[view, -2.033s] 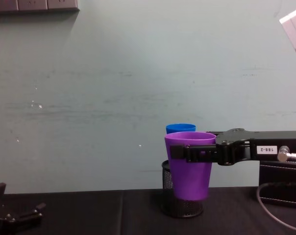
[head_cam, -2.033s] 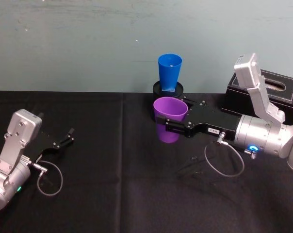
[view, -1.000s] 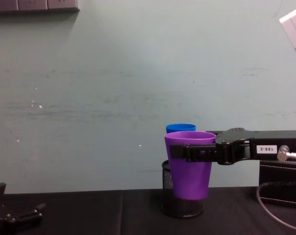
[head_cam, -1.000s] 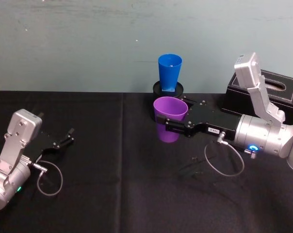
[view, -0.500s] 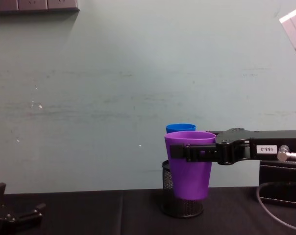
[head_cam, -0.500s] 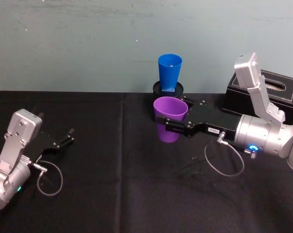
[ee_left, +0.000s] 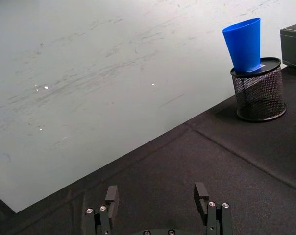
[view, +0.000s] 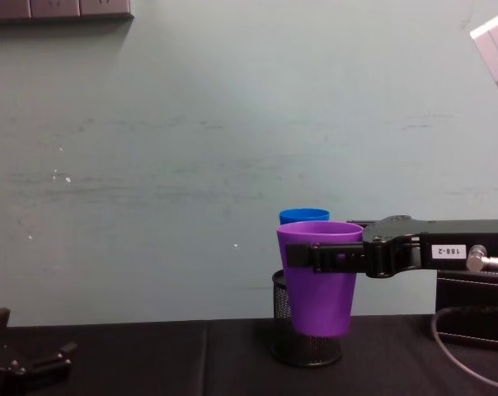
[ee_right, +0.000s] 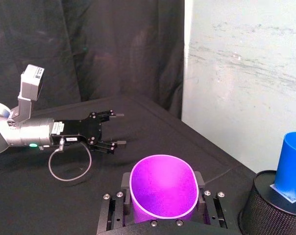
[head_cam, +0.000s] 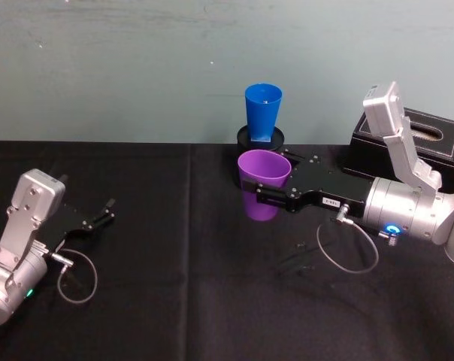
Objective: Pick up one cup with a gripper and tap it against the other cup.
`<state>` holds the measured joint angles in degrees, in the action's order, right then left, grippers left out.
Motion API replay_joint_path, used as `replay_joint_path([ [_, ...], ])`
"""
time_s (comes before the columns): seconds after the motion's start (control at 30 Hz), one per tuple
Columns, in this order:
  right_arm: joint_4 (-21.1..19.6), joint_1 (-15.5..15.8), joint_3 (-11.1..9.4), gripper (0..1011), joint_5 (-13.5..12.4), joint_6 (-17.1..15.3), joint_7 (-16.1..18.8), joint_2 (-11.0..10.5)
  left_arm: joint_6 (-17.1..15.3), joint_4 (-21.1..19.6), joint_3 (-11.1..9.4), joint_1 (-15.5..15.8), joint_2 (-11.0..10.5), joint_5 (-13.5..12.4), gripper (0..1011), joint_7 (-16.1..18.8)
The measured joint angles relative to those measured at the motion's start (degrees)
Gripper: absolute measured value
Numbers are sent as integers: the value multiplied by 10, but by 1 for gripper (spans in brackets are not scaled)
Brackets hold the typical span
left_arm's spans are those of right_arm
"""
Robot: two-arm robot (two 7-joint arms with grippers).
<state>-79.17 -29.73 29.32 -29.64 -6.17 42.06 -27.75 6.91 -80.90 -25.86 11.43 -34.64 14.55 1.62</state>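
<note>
My right jaws clenched on purple cup (head_cam: 263, 180), off bench (head_cam: 174, 263), just before blue cup (head_cam: 263, 111) on mesh holder (ee_left: 259, 95); left jaws released, parked.

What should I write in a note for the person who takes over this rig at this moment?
The right hand is shut on the purple cup, holding it upright above the black table.
The left hand is open and idle, low at the table's left side.
The blue cup stands atop the mesh pen holder by the wall, apart from the purple cup.
Done: pick-up. Left: tap purple against blue.
</note>
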Motion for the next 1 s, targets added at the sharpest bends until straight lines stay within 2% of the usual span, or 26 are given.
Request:
replay_joint_path([
  [1.0,0,0,0,724,0,0,0,0,0,0,0,0,0,0,1011,0],
])
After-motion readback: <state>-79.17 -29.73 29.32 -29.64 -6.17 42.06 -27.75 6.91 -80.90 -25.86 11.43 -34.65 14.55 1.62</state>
